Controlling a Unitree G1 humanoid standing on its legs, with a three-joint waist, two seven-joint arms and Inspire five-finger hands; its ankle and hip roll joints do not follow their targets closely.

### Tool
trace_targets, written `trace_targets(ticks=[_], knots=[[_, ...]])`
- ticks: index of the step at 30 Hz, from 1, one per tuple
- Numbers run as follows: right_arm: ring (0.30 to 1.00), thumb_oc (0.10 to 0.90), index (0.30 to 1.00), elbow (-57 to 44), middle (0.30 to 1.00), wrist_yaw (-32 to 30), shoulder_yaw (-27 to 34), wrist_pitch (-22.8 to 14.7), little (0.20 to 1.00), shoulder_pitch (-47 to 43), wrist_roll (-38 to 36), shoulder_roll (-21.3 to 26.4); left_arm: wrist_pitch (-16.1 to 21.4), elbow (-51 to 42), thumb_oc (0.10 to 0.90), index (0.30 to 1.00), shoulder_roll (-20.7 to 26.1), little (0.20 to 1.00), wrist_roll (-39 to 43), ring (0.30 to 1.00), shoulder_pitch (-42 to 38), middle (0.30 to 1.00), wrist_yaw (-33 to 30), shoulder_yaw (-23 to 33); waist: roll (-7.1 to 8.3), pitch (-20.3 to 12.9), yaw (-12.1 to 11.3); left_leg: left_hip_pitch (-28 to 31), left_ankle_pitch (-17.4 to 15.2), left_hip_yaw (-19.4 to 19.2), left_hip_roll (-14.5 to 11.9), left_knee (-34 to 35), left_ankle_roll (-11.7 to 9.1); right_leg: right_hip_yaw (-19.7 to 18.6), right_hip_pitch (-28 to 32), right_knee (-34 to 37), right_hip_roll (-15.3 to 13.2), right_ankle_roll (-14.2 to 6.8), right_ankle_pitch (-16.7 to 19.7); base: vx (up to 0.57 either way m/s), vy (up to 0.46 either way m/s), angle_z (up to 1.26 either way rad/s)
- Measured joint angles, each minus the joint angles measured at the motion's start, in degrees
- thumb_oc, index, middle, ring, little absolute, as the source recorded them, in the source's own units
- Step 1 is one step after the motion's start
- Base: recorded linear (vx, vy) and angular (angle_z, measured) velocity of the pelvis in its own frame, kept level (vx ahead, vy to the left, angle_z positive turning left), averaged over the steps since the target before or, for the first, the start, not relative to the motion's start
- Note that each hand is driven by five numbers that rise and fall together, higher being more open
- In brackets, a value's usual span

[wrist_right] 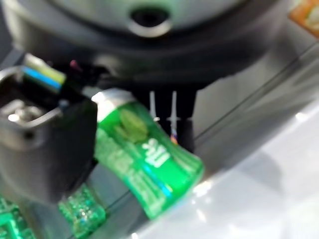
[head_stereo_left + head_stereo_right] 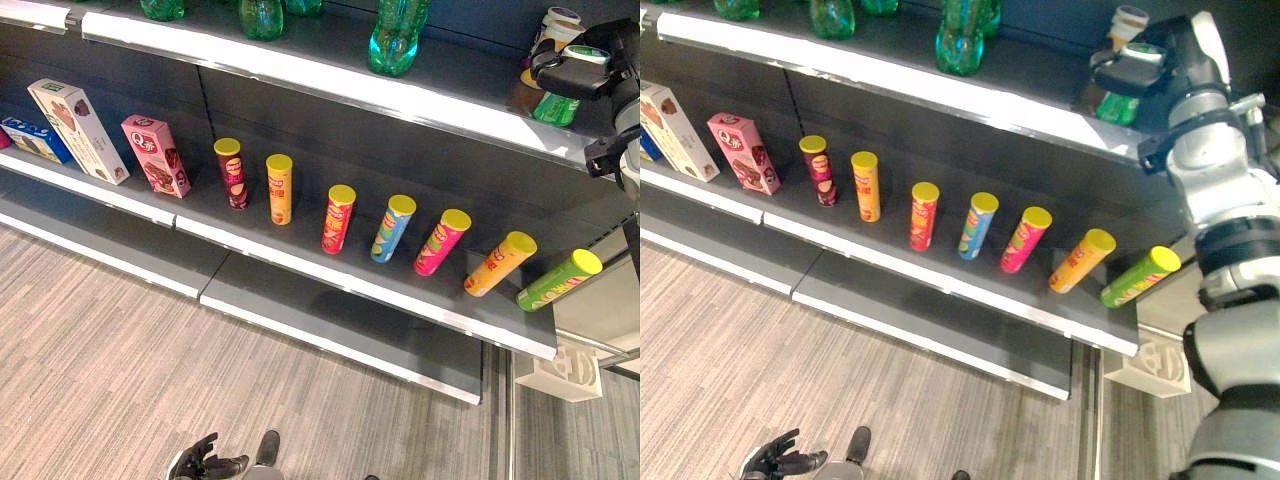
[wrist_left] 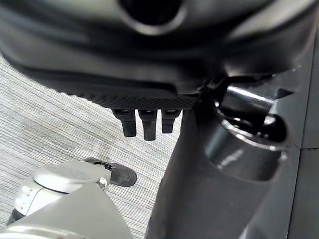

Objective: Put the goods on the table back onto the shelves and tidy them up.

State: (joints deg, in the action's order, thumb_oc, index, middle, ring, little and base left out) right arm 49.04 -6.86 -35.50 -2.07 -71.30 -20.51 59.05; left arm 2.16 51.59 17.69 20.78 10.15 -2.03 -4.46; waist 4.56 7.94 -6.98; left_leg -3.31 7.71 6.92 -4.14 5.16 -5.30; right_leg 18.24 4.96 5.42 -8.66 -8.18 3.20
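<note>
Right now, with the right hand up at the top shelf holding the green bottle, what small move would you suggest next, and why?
Probably just open the hand and release the green bottle, as it already stands on the top shelf. The right hand is curled round it by a white-capped bottle, and the right wrist view shows it upright to the shelf, so it can be let go now.
</note>
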Motion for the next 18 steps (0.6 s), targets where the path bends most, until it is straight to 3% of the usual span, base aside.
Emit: trace_targets(ticks=[18], knots=[[0.9, 0.8, 0.9, 0.28, 0.9, -0.87, 0.0, 0.48, 0.9, 0.01, -0.05, -1.34, 0.0, 0.05, 0.8, 0.9, -0.02, 0.9, 0.0, 0.9, 0.04, 0.9, -0.42, 0.01, -0.57, -0.32, 0.16, 0.16, -0.01, -0.31, -0.07, 0.0, 0.01, -0.68, -0.04, 0.0, 0.07, 0.1, 0.07, 0.0, 0.0, 0.0]])
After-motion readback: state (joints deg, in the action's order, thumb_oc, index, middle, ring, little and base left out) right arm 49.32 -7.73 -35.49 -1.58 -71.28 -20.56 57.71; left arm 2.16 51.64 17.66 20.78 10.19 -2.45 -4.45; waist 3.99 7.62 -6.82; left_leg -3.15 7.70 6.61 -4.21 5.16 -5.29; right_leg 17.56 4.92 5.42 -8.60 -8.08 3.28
